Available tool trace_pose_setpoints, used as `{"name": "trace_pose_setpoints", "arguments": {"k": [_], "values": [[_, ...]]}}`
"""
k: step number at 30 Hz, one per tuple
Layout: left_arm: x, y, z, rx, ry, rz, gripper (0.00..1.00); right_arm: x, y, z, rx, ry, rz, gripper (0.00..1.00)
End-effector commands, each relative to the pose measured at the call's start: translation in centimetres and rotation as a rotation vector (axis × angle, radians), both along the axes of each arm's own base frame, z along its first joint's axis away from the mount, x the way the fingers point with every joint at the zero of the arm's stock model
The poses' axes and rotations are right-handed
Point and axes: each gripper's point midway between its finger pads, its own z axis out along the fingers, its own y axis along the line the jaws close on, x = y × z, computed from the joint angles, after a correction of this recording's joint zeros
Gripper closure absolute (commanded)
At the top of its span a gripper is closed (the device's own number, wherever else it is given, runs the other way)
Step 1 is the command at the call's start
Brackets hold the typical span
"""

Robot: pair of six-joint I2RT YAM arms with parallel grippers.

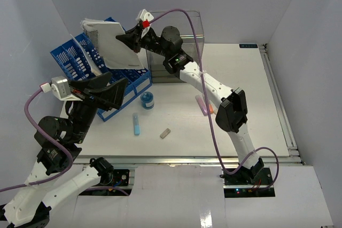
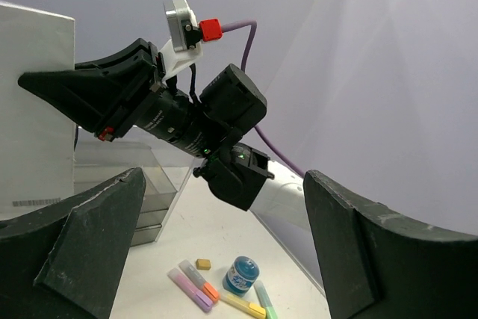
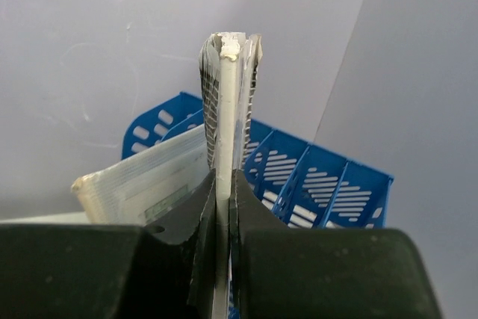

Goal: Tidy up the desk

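The white desk point(image 1: 251, 105) holds a blue slotted file rack point(image 1: 80, 60) at the back left. My right gripper point(image 1: 130, 41) is shut on the edge of a flat white folder point(image 1: 118, 44) and holds it upright above the rack. In the right wrist view the jaws point(image 3: 222, 184) pinch the folder point(image 3: 228, 87) over the rack's slots point(image 3: 328, 184). A second white booklet point(image 3: 142, 181) leans in the rack. My left gripper point(image 1: 109, 92) is open and empty beside the rack's front. In the left wrist view it point(image 2: 222, 184) faces the right gripper and the folder point(image 2: 37, 110).
A clear drawer box point(image 1: 187, 41) stands at the back centre. A blue jar point(image 1: 147, 100), a blue highlighter point(image 1: 136, 124), a small tan eraser point(image 1: 165, 133) and a pink highlighter point(image 1: 204, 105) lie mid-desk. The left wrist view shows the jar point(image 2: 242, 274) among several highlighters point(image 2: 196, 285).
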Motion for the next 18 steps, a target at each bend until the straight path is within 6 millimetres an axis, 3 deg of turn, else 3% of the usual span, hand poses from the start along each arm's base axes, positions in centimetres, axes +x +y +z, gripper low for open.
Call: {"name": "trace_pose_setpoints", "arguments": {"k": [1,9,18], "values": [[0.1,0.0,-0.2,0.003,0.010,0.003,0.02,0.3,-1.9,7.6,0.269,-0.159,-0.106,0.92],[0.4,-0.4,-0.6,0.018,0.020,0.001,0.02,1.0,-1.1,6.4,0.306,-0.171,-0.130,0.92],[0.2,-0.4,-0.8,0.015,0.019,-0.010,0.02,0.8,-3.7,9.7,0.319,-0.269,-0.182,0.92]]}}
